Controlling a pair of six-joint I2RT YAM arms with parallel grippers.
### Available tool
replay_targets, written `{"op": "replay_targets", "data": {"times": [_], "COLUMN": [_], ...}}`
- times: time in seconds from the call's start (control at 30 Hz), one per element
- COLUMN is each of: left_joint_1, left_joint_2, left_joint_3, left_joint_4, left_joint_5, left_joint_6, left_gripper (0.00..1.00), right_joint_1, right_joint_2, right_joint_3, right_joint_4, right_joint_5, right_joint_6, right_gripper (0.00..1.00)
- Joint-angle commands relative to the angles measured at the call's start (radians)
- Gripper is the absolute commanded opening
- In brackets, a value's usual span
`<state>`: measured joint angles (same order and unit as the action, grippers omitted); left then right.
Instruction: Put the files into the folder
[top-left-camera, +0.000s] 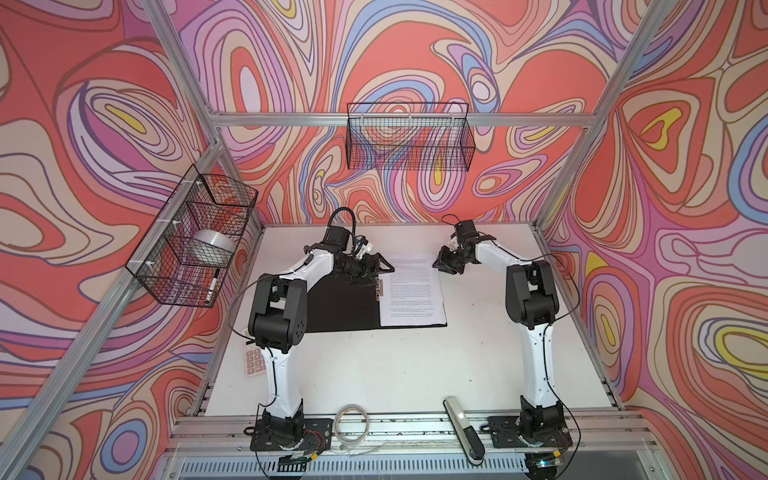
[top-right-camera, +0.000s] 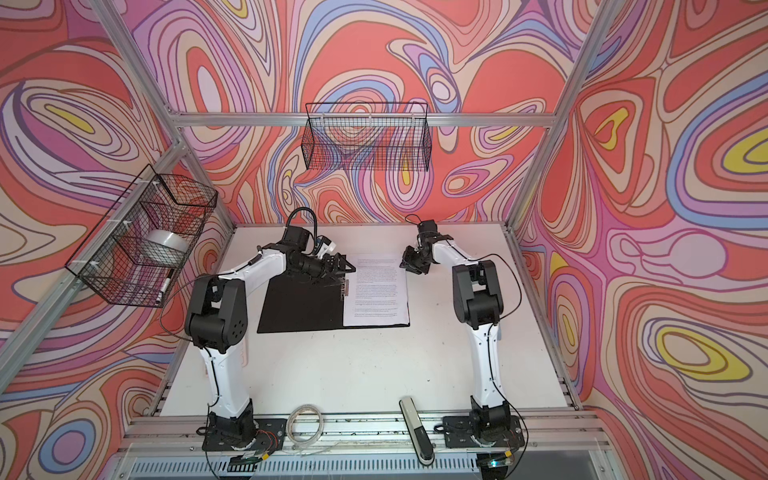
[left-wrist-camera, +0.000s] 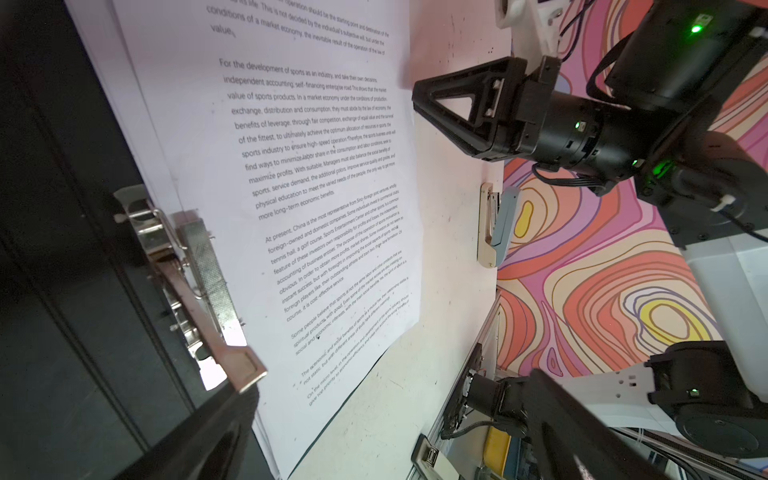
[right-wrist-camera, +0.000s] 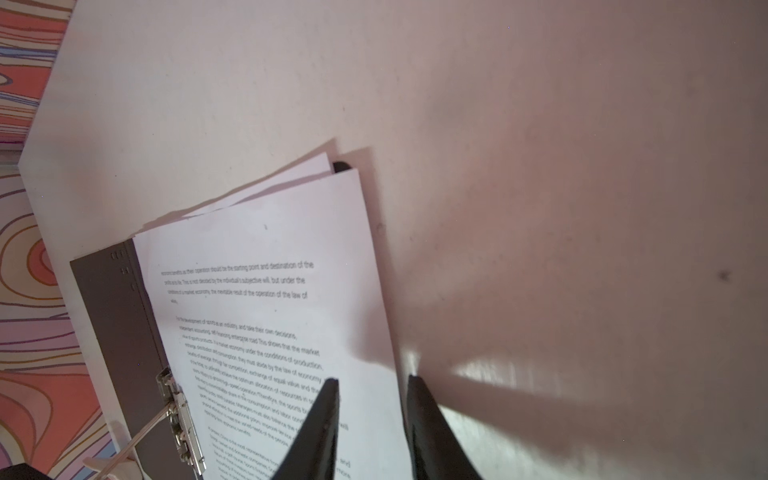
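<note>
The folder (top-left-camera: 336, 307) (top-right-camera: 299, 307) lies open and flat on the white table, black inside up, in both top views. The files (top-left-camera: 411, 291) (top-right-camera: 376, 291) (left-wrist-camera: 291, 174) (right-wrist-camera: 266, 316) are a small stack of printed white sheets lying on its right half. The metal spine clip (top-left-camera: 377, 289) (left-wrist-camera: 199, 282) (right-wrist-camera: 183, 419) has its lever raised. My left gripper (top-left-camera: 384, 266) (top-right-camera: 347, 266) (left-wrist-camera: 386, 436) hangs wide open over the clip's far end, holding nothing. My right gripper (top-left-camera: 441, 262) (top-right-camera: 409, 262) (right-wrist-camera: 372, 384) is narrowly open above the files' far right edge.
A wire basket (top-left-camera: 195, 237) on the left wall holds a white bowl and a marker. Another wire basket (top-left-camera: 409, 137) hangs on the rear wall. A calculator (top-left-camera: 253, 361) lies at the table's left, a cable coil (top-left-camera: 351, 422) and a stapler (top-left-camera: 463, 432) on the front rail.
</note>
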<state>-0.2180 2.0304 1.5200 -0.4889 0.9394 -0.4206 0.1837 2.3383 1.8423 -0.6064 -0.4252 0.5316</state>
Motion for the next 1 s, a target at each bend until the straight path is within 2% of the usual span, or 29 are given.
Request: {"op": "replay_targets", "data": {"times": [0.0, 0.43, 0.63, 0.97], "left_joint_1": [-0.001, -0.001, -0.001, 0.015], "left_joint_2": [0.018, 0.01, -0.015, -0.207], "left_joint_3": [0.026, 0.021, 0.008, -0.083], "left_joint_4": [-0.005, -0.013, -0.022, -0.134], "left_joint_5": [-0.008, -0.008, -0.001, -0.012], "left_joint_6": [0.002, 0.017, 0.035, 0.203], "left_gripper": [1.0, 1.0, 1.0, 1.0], "right_joint_1": [-0.004, -0.003, -0.003, -0.003], "right_joint_2": [0.029, 0.048, 0.031, -0.071], "right_joint_3": [0.04, 0.072, 0.069, 0.061], "right_joint_4": [-0.014, -0.036, -0.041, -0.049], "right_joint_5": [-0.033, -0.072, -0.04, 0.058], "right_joint_6": [-0.021, -0.027, -0.029, -0.022], "right_gripper": [0.3, 0.3, 0.3, 0.3]}}
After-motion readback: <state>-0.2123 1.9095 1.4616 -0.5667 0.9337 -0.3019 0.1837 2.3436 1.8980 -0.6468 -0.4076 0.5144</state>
